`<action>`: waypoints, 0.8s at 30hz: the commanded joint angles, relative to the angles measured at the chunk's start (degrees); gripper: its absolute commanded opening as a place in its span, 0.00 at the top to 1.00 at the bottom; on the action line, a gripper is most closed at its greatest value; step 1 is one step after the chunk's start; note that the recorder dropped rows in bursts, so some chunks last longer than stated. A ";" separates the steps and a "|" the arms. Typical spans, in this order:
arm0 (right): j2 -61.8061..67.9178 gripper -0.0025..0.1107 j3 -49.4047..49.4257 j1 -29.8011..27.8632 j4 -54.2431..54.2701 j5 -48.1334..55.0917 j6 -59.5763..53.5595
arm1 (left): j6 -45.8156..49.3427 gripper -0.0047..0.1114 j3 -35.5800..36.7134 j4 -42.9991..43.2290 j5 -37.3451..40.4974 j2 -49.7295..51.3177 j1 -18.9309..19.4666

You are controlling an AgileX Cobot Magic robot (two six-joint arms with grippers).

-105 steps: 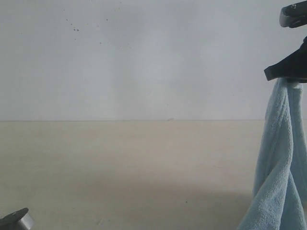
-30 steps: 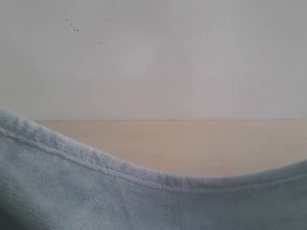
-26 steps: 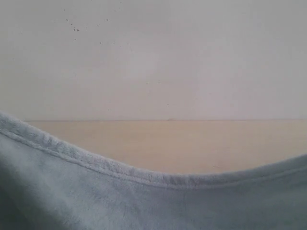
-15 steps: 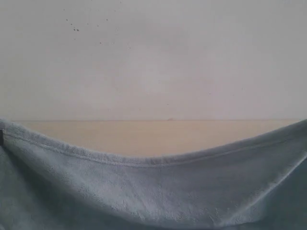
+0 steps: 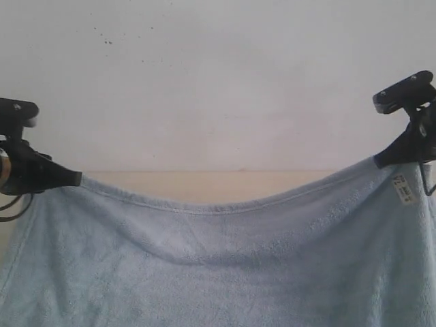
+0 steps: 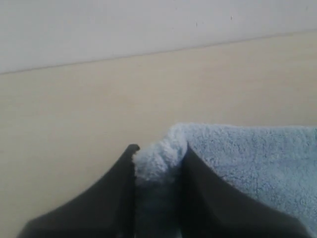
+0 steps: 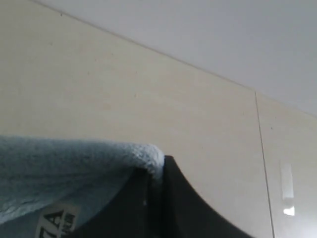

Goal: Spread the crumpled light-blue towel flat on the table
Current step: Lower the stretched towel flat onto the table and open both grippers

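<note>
Since I drew apart, towel (image 5: 225,266): now stretched wide.
Left gripper (image 5: 73,178), right gripper (image 5: 383,161): each pinching a corner.
Table (image 5: 204,185): lay-down pending.

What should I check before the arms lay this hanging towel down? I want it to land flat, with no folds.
1. Grip of the left pincer on a towel corner: ok, cloth bunched between its fingers.
2. Grip of the right pincer on the other corner, by the white label: ok.
3. Tension of the top hem: not ok, it sags in the middle.
4. Cloth opened out, no twist: ok where visible.
5. Position of the lower edge: cannot tell, out of view.
6. State of the table beneath the towel: cannot tell, hidden by cloth.
</note>
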 commanded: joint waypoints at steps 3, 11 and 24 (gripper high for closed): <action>10.63 0.98 -12.36 -0.39 4.47 -0.15 -4.29 | 0.71 0.76 -9.14 -0.29 0.40 12.11 -0.13; 16.22 0.43 -20.39 -0.39 6.37 -0.52 -5.15 | -5.31 0.35 -14.26 -0.29 7.12 15.92 -0.13; 9.47 0.85 -21.46 -0.39 10.87 12.21 -7.71 | -1.00 0.39 -7.09 -3.93 12.92 5.69 0.54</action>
